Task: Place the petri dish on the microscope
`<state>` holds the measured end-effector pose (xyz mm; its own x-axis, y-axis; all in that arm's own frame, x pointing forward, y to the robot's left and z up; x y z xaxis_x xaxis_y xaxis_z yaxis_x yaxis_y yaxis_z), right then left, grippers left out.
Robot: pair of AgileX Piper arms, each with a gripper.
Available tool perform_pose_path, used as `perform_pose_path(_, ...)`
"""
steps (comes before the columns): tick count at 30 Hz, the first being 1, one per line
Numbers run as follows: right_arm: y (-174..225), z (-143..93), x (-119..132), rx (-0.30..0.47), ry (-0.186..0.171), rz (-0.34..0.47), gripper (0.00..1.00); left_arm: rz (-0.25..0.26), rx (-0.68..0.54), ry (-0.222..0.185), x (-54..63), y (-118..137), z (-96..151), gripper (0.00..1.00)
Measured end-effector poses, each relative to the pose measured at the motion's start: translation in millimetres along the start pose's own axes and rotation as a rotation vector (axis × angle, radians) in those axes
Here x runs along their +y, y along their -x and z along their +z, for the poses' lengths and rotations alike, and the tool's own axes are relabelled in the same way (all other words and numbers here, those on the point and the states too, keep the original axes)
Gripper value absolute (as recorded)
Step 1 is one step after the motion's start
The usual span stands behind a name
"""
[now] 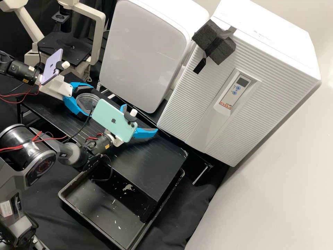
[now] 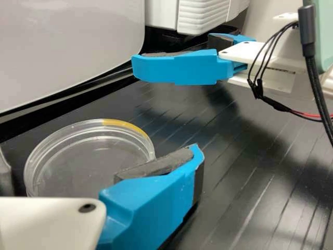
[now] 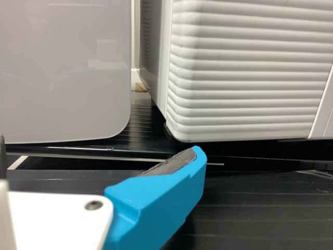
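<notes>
The left gripper is open around the clear petri dish on the black bench, one blue finger on either side. In the left wrist view the dish, with a yellow mark on its rim, lies between the open fingers of the left gripper; a gap shows beside the finger at the view's edge. The right gripper, partly behind a green phone, is open and empty over the bench; in the right wrist view the right gripper has nothing between its fingers. The microscope, with a black stage, stands behind the left gripper.
A glossy white cabinet and a ribbed white one line the bench's back. A black tray is below the front edge of the bench. The right gripper stands close beside the left one.
</notes>
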<state>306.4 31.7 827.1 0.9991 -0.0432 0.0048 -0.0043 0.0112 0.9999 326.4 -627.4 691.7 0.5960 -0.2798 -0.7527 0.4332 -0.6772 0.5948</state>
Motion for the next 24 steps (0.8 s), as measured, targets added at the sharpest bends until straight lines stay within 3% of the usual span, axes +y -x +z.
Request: perform_pose_path(24, 0.0, 0.0, 0.0, 0.000, 0.000, 0.000, 1.00, 0.007, 0.012, 0.010, 1.2, 1.3, -4.4, 0.00)
